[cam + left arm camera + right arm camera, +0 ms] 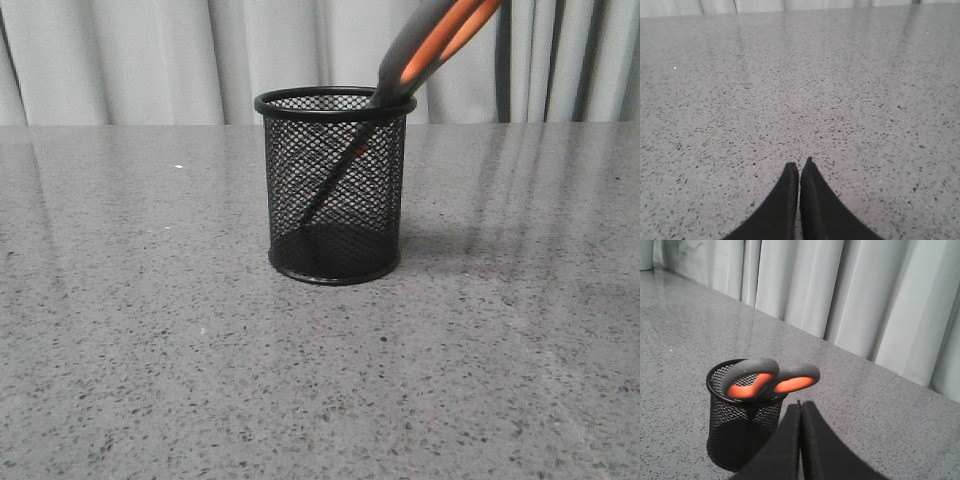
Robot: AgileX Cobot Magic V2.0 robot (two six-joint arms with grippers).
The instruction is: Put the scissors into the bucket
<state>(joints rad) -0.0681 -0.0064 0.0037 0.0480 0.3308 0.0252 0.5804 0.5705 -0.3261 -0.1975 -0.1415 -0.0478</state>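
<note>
Front view: scissors (432, 48) standing blades-down inside the mesh bucket (335, 185), handles leaning over the rim toward the right arm's side, blade tips seen through the mesh near the base.

Right wrist view: right gripper (800, 407) with fingers pressed together, holding nothing, just beside the orange-lined handles (771, 380) and apparently clear of them; bucket (742, 432) close ahead of the fingertips.

Left wrist view: left gripper (800, 167) closed on nothing, only bare speckled table (840, 90) ahead of it, bucket nowhere in its frame.

Stage, as judged: drop apparently made, scissors resting unaided against the rim; remaining step likely the right arm's retreat.

Doing it well: lifting straight up and back from the handles before any sideways swing, since the handles overhang the rim on the gripper's side and a brush could lever the scissors out or tip the light cup.

Watch point: scissors longer than the bucket is tall, weight carried high and off-centre; bucket upright for now, but probably easy to topple.

Left arm: best left parked, well apart from the bucket.

Check before finishing: blades seated at the base, handles settled on the rim, bucket flat on the table.
</note>
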